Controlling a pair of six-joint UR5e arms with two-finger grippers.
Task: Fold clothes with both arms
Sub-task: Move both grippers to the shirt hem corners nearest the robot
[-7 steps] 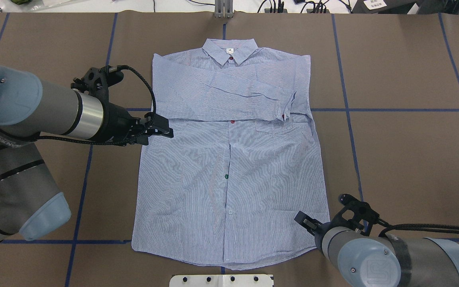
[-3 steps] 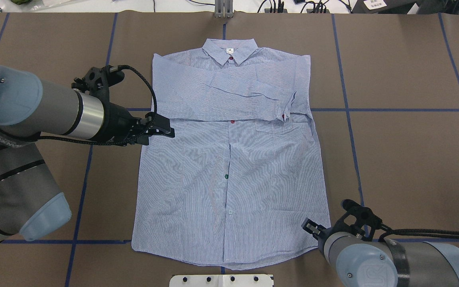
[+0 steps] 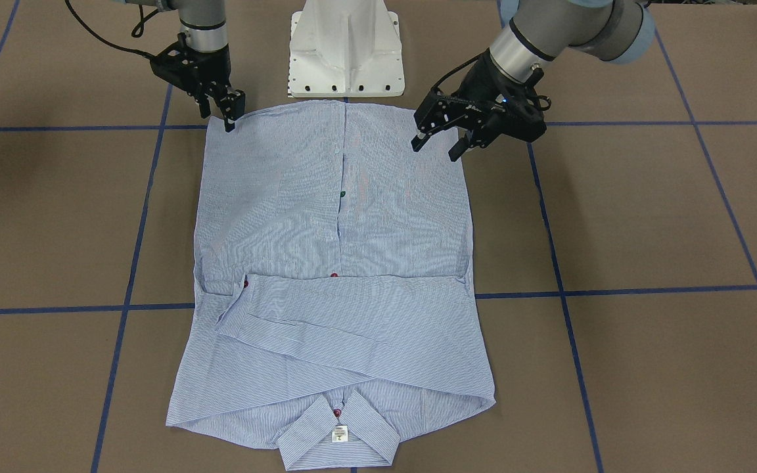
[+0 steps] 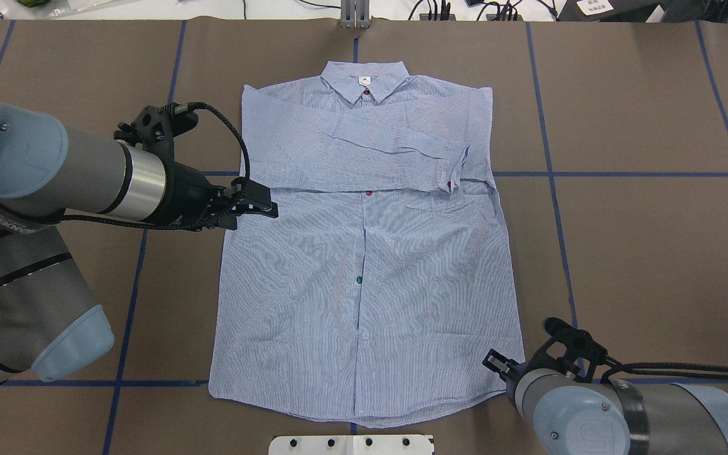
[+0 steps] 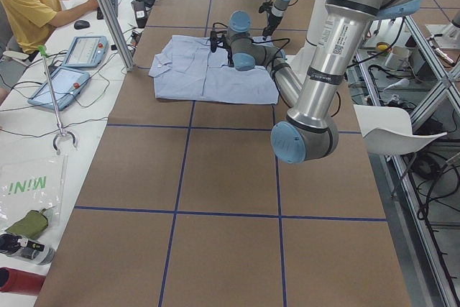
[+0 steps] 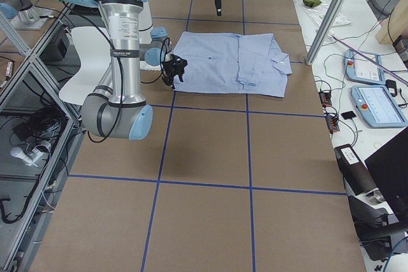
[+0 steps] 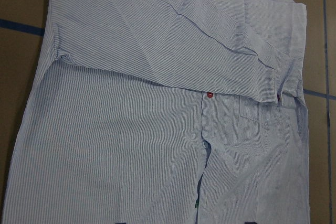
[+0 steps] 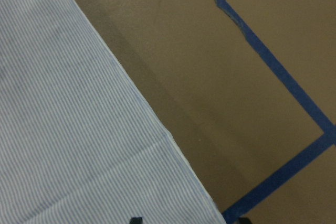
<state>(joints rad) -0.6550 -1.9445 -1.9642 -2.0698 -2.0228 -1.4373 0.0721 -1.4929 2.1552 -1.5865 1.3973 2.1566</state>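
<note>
The light blue striped shirt (image 4: 364, 278) lies flat and front-up on the brown table, collar (image 3: 339, 430) away from the robot, with both sleeves folded across the chest. My left gripper (image 3: 434, 151) is open and hovers over the shirt's left side edge, below the folded sleeve (image 7: 173, 51); it also shows in the overhead view (image 4: 266, 205). My right gripper (image 3: 229, 125) is open and low at the hem's right corner (image 8: 173, 182). Its fingertips show apart at the bottom of the right wrist view. Neither gripper holds any cloth.
The white pedestal base (image 3: 345, 52) stands just behind the hem. Blue tape lines (image 4: 623, 174) cross the table. A metal post (image 4: 354, 16) stands past the collar. In the exterior left view a person (image 5: 29, 5) sits at a side table with tablets.
My right gripper has drawn back to the right and toward the robot, settling at the hem's right corner. The left gripper has barely shifted. The shirt has not moved.
</note>
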